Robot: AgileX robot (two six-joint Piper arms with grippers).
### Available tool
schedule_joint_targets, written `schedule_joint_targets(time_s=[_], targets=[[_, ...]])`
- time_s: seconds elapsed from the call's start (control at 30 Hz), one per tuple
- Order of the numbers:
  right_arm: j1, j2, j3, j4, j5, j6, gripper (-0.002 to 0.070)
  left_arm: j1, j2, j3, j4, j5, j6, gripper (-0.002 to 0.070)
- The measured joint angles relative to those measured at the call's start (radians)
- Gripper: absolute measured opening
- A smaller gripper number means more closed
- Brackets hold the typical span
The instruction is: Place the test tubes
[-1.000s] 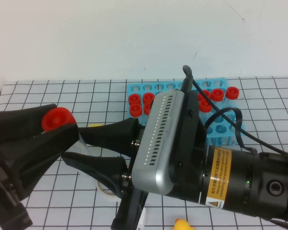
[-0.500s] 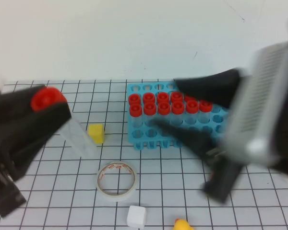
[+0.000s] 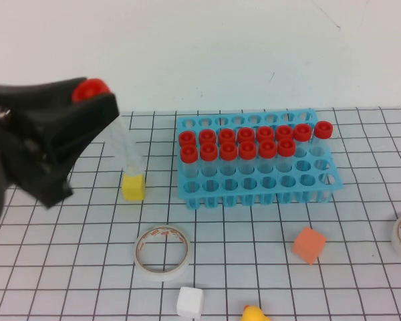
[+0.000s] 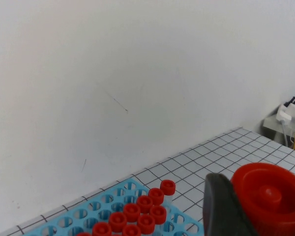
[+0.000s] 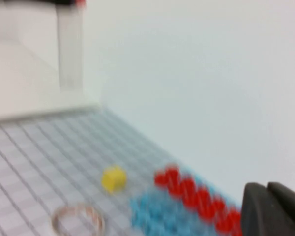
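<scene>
Two rows of red-capped tubes [image 3: 237, 143] stand upright in the blue rack [image 3: 254, 188], which sits at the middle of the gridded counter [image 3: 53, 267]. The rack's front rows are open holes.

One more tube [image 3: 123, 144] is in the air to the left of the rack, apart from it. The left gripper [image 3: 87, 101] clamps it just under its red cap [image 3: 90, 89]. This tube is tilted, cap uppermost and its clear lower end slanting toward the rack side, ending over the yellow cube [image 3: 133, 187] in the high view. In the left wrist view the cap [image 4: 268, 196] fills the corner beside one black finger [image 4: 225, 209], with the rack beyond.

The right gripper [image 5: 268, 199] is out of the high view. Its own camera shows its fingers pressed together with nothing between them, raised above the counter and looking across at the rack, the yellow cube and the held tube.

On the counter in front of the rack lie a tape roll [image 3: 162, 251], a white cube [image 3: 190, 302] and an orange cube [image 3: 309, 245], all well apart from one another.
</scene>
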Motion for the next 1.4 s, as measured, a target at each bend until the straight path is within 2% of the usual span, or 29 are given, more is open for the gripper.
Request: schedule_joint_targets(time_s=[0.13, 0.2, 0.4, 0.53, 0.8, 1.0, 1.1, 1.27, 1.33, 1.4], targets=[[0.000, -0.061, 0.101, 0.126, 0.068, -0.086, -0.0001, 0.000, 0.089, -0.063, -0.001, 0.022, 0.018, 0.0263], [0.000, -0.083, 0.129, 0.255, 0.109, -0.193, -0.0001, 0.000, 0.136, -0.099, -0.001, 0.033, 0.019, 0.0263], [0.000, -0.114, 0.143, 0.757, 0.413, -0.697, -0.0001, 0.000, 0.254, -0.202, -0.002, 0.045, 0.020, 0.0263], [0.000, -0.115, 0.143, 0.910, 0.496, -0.852, -0.0001, 0.000, 0.316, -0.253, -0.002, 0.045, 0.027, 0.0263], [0.000, -0.118, 0.143, 0.938, 0.498, -0.887, -0.0001, 0.000, 0.389, -0.321, -0.002, -0.006, 0.124, 0.0263], [0.000, -0.121, 0.143, 0.940, 0.498, -0.888, -0.0001, -0.026, 0.389, -0.321, -0.009, -0.188, 0.225, 0.0263], [0.000, -0.121, 0.143, 0.940, 0.498, -0.888, -0.0001, -0.090, 0.391, -0.321, -0.019, -0.280, 0.292, 0.0263], [0.000, -0.121, 0.143, 0.940, 0.500, -0.888, -0.0001, -0.292, 0.402, -0.321, -0.030, -0.472, 0.398, 0.0263], [0.000, -0.121, 0.143, 0.940, 0.500, -0.888, -0.0001, -0.333, 0.413, -0.321, -0.030, -0.483, 0.372, 0.0263], [0.000, -0.121, 0.143, 0.940, 0.502, -0.888, -0.0001, -0.362, 0.424, -0.322, -0.018, -0.490, 0.272, 0.0263]])
